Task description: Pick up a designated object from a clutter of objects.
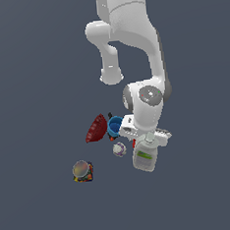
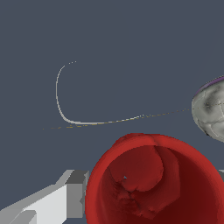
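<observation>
Okay, red cup fills the near part of the wrist view, mouth open toward the camera, ribbed inner wall and lumpy bottom visible. It sits right in the pincer. One pale finger is against the cup's outer wall on one side. The other finger is only a sliver at the frame edge. Cannot tell if the pincer is actually clamped on the cup or just standing around it. In the exterior view the cup is mostly hidden by the arm's hand and the pump bottle, only a small red bit showing just left of the bottle's top, so its spot on the surface is only known as under that hand, inside the clutter.

Small ball is near the cup in the wrist view, grey-white with a purple edge, apart from it.

Exterior view, clock directions taken from the hand:
- blue cup at 9 o'clock, just beside the hand
- dark-red bowl also at 9 o'clock, farther out, tipped on its side, touching or almost touching the blue cup
- black clamp at about 10 o'clock, only a small dark bit showing between bowl and blue cup
- ball at 8 o'clock, near
- white pump bottle with green label at 6 o'clock, just beside the hand
- round-lidded can at 8 o'clock, well apart from the rest
</observation>
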Controlling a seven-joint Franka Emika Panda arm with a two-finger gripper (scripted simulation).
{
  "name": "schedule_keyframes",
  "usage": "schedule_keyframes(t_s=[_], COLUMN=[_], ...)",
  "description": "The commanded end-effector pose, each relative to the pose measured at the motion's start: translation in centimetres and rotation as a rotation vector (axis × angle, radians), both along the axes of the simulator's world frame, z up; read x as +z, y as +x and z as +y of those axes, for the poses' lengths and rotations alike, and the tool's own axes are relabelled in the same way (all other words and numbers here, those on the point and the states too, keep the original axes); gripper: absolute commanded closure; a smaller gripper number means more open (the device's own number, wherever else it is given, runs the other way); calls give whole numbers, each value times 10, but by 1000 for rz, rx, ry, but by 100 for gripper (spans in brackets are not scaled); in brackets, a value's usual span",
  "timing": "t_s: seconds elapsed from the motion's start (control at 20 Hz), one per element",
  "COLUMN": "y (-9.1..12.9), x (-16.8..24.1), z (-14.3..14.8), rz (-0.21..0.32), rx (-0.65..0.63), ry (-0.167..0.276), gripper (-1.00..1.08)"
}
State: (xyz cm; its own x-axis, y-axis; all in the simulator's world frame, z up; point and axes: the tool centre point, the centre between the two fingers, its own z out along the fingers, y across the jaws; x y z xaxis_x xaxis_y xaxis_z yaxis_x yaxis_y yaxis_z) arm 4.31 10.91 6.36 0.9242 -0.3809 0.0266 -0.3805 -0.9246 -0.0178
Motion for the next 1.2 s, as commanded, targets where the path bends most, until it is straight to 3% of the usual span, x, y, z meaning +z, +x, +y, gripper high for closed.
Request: schedule_keyframes(t_s=[0.0, 0.1, 0.55, 1.15], y=[-10, 0, -8, -46], x=[-16, 0, 13, 75], z=[-4, -1, -17, -86], rz=[31, 0, 2, 8], rx=[-3, -2, -2, -2], ry=[-6, -1, -1, -1], gripper=[108, 108, 108, 108])
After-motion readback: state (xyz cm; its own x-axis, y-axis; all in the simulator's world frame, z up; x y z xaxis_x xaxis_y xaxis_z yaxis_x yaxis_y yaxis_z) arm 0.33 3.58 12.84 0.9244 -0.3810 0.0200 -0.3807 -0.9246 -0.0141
